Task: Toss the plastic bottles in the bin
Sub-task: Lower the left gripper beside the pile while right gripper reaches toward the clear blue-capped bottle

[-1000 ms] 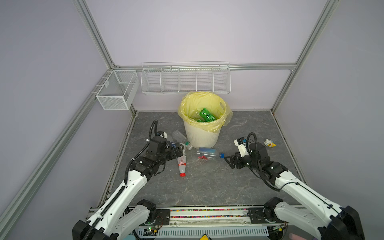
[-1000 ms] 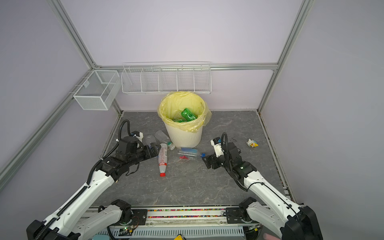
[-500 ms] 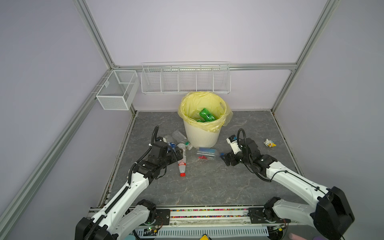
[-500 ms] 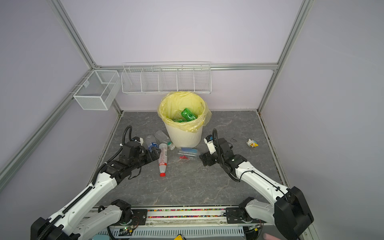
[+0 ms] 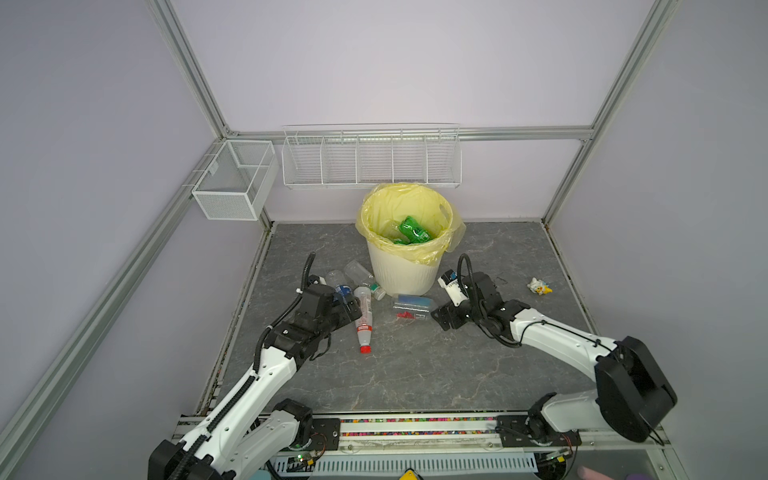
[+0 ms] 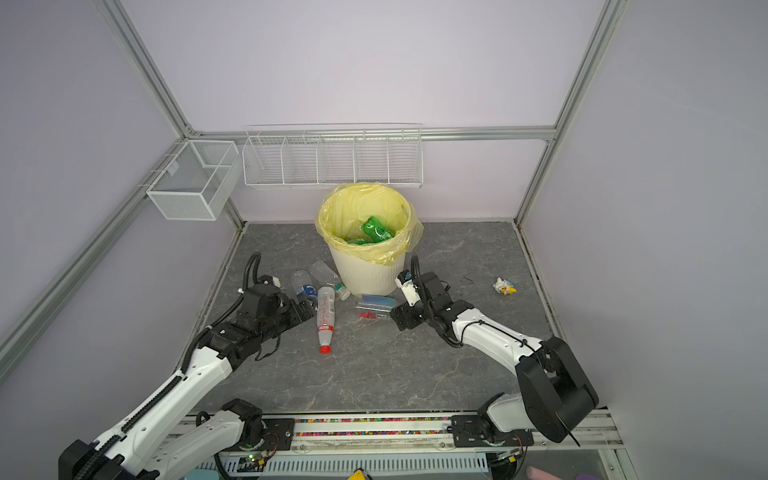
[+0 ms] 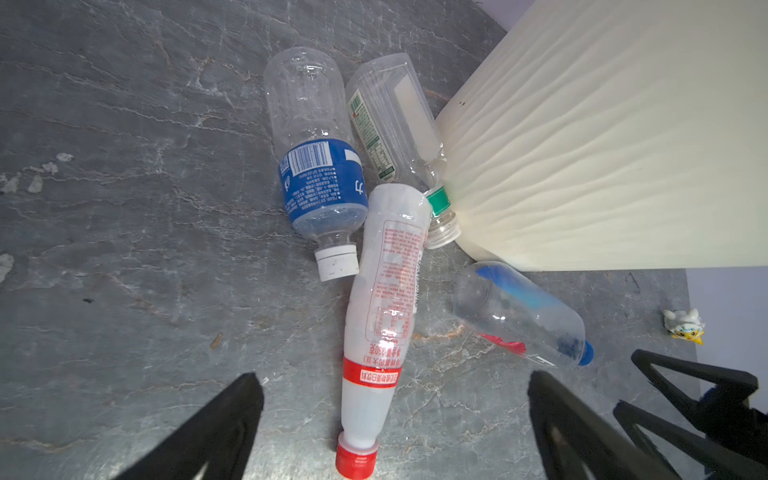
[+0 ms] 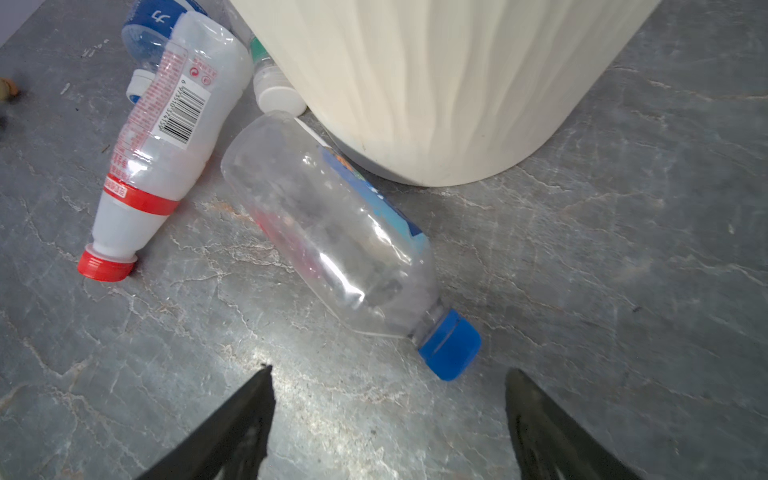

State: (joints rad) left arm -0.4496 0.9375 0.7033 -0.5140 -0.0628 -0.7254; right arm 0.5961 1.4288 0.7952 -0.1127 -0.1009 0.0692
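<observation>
The cream ribbed bin [image 5: 401, 276] with its yellow bag holds green bottles [image 5: 412, 229]. Several plastic bottles lie at its foot: a white red-capped one [image 7: 384, 316], a blue-labelled one [image 7: 318, 166], a clear green-banded one [image 7: 390, 124] and a clear blue-capped one [image 8: 332, 232]. My left gripper [image 7: 395, 376] is open, with its fingers on either side of the red-capped bottle's neck and not touching it. The right gripper [image 8: 389, 370] is open just short of the blue cap [image 8: 451, 345]. In a top view both grippers [image 5: 351, 309] [image 5: 440, 318] are low over the floor.
A small yellow and white toy figure [image 5: 539, 286] lies on the grey floor to the right. White wire baskets [image 5: 370, 160] [image 5: 232, 183] hang on the back wall and the left rail. The bin stands close behind both grippers.
The right arm has swung left, and its gripper is now close to the blue-capped bottle. The left gripper has edged a little away from the red-capped bottle. Both stay open.
</observation>
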